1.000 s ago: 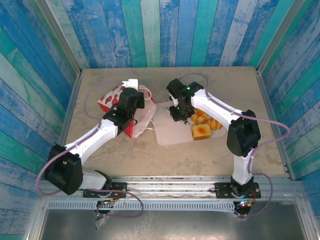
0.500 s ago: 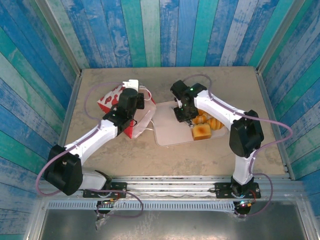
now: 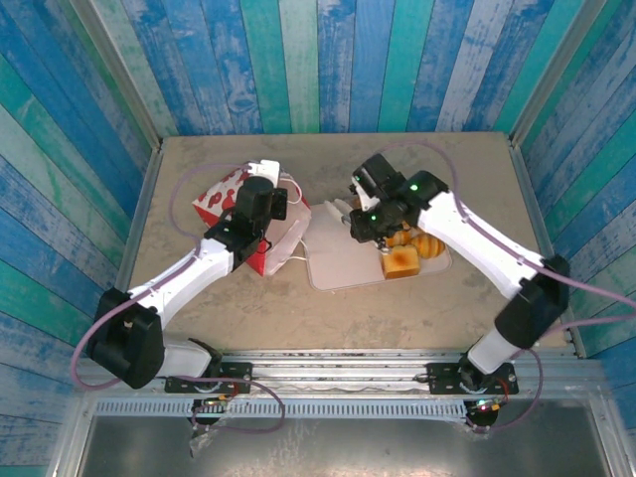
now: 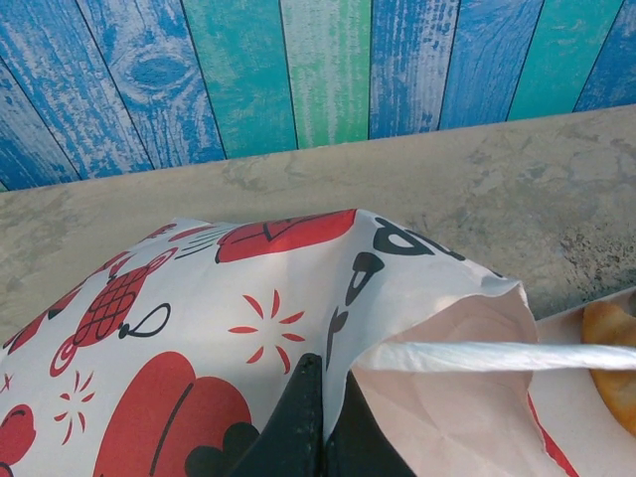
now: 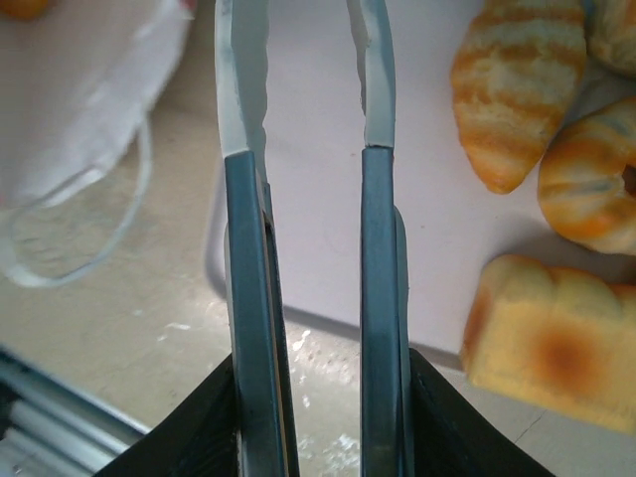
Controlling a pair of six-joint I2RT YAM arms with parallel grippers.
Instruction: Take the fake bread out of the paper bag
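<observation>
Your left gripper (image 4: pixel 324 402) is pinched tight on the rim of the bag (image 4: pixel 189 318). The left wrist view has the two black fingers meeting with the paper edge between them, right at the mouth. That mouth gapes to the right, white inside, with a thin white handle (image 4: pixel 477 356) stretched flat across it. What lies deeper in the bag is hidden by the paper.

Your right gripper (image 5: pixel 303 60) is open, its jaws parallel with a moderate gap and a pair of tongs between them. It hovers over a bare part of the tray (image 5: pixel 437 229); whether the fingertips touch it you cannot tell, since they and the tongs' tips are cut off at the top edge.

The bread (image 5: pixel 517 89) sits on the tray to the gripper's right: two striped rolls, with the toast (image 5: pixel 552 343) nearer the tray's edge. One roll and the toast are cut off by the frame.

From above, the bag lies on the desk (image 3: pixel 447 179) just left of the tray, mouth toward it. The bread is bunched on the tray's right side, and your right gripper is between the two. Up there both sets of fingers hide under the wrists, so only the wrist views tell you the openings.

An orange scrap (image 5: pixel 20 6) shows at the top left corner of the right wrist view, beyond the bag's white paper. It is too cropped to identify.
</observation>
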